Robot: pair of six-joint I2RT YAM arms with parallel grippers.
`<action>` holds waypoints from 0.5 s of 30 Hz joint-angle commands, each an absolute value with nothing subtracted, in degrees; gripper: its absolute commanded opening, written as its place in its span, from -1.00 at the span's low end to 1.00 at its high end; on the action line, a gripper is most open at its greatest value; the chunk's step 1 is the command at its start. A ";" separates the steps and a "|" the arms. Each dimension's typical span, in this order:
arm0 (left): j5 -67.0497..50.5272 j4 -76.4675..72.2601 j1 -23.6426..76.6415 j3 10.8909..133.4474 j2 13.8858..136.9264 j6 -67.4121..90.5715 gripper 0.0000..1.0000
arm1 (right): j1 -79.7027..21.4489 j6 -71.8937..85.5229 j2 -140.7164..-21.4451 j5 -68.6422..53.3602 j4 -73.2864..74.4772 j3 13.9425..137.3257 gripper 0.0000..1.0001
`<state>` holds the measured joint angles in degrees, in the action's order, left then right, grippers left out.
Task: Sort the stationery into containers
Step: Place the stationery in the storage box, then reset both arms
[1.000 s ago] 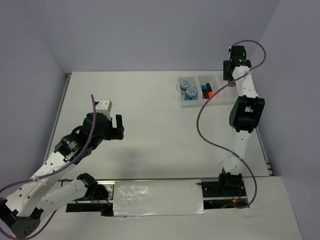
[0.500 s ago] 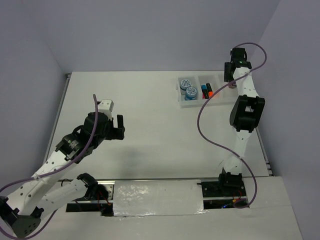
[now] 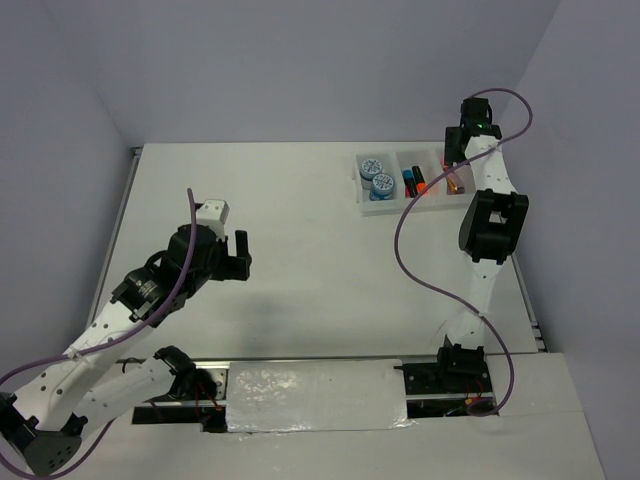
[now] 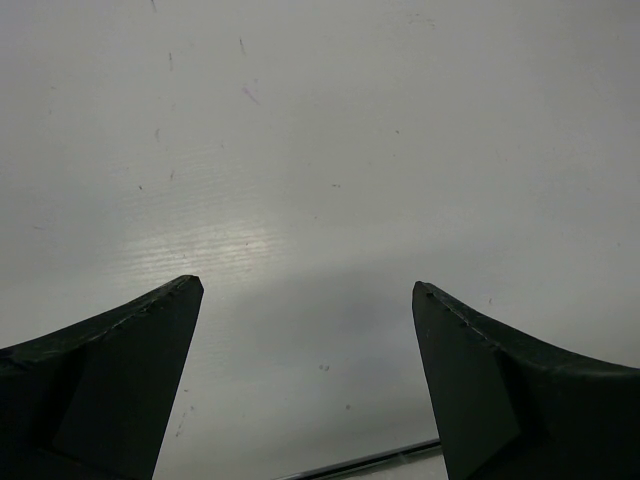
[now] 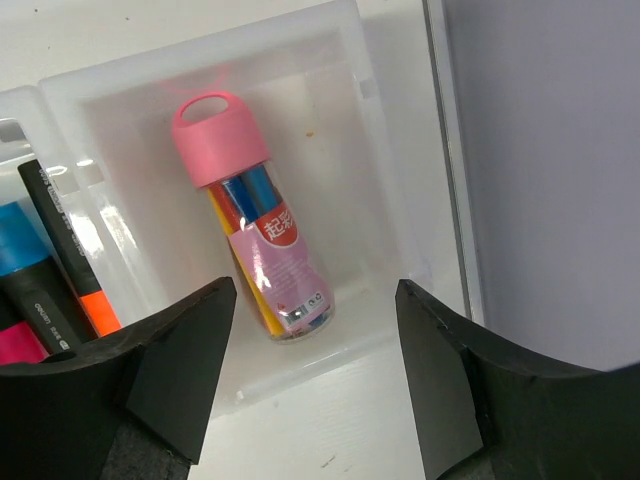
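The white three-compartment tray (image 3: 395,207) stands at the far right of the table. Two blue-and-white rolls (image 3: 376,174) fill its left compartment, and black highlighters (image 3: 414,181) lie in the middle one. In the right wrist view a pink-capped clear tube with a pink label (image 5: 260,230) lies flat in the right compartment (image 5: 390,150), beside the highlighters (image 5: 60,250). My right gripper (image 5: 312,288) hovers open just above the tube's lower end, with nothing between its fingers. Over bare table at the left, my left gripper (image 3: 241,255) (image 4: 307,288) is wide open and empty.
The right wall (image 5: 560,150) rises close beside the tray's right edge. A purple cable (image 3: 405,235) loops from the right arm over the table beside the tray. The table's left edge rail (image 3: 122,205) runs past the left arm.
My right gripper has opened and the pink-capped tube now lies loose in the right compartment. The right wrist sank a little. The left arm barely shifted.
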<state>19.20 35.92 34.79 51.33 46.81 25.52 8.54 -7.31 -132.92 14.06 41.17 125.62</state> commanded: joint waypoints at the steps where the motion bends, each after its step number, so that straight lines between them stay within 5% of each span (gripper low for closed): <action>1: 18.72 33.93 34.54 51.15 46.41 24.43 0.99 | 8.70 -6.51 -132.80 13.89 40.34 127.88 0.46; 7: 19.59 34.10 34.63 51.15 46.49 24.61 0.99 | 7.91 -2.74 -128.07 10.29 43.06 130.25 0.47; 10: 21.18 34.72 34.54 51.42 46.58 25.31 0.99 | 6.42 -0.71 -122.36 8.09 44.56 129.38 0.68; 11: 23.01 35.06 34.63 51.76 46.67 26.01 0.99 | 5.89 -0.09 -118.25 7.91 44.91 126.94 0.99; 15: 28.90 36.65 34.37 52.47 46.50 27.86 0.99 | 1.59 3.16 -105.41 9.05 43.16 114.38 1.00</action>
